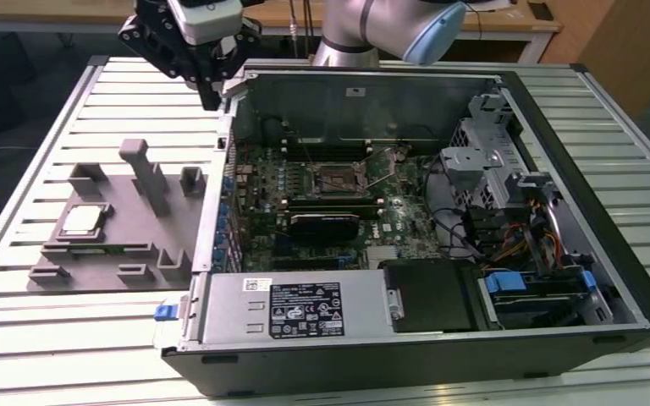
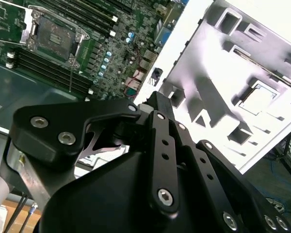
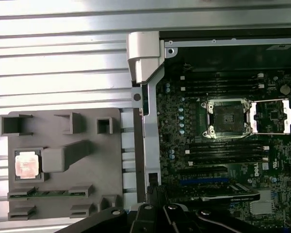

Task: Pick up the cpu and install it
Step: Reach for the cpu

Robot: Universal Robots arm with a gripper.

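The cpu, a small silvery square chip, lies in a recess of the grey plastic tray on the slatted table, at the exterior view's left. In the first wrist view the cpu looks pale pink in the tray. The black-framed socket on the motherboard stands with its metal plate swung aside. My gripper hangs high above the case's back left corner, fingers together and holding nothing. Both wrist views show its black fingers pointing at the case wall.
The open computer case fills the table's middle and right, with a power supply, drive bays and cables inside. A tall post rises from the tray. The arm's base stands behind the case.
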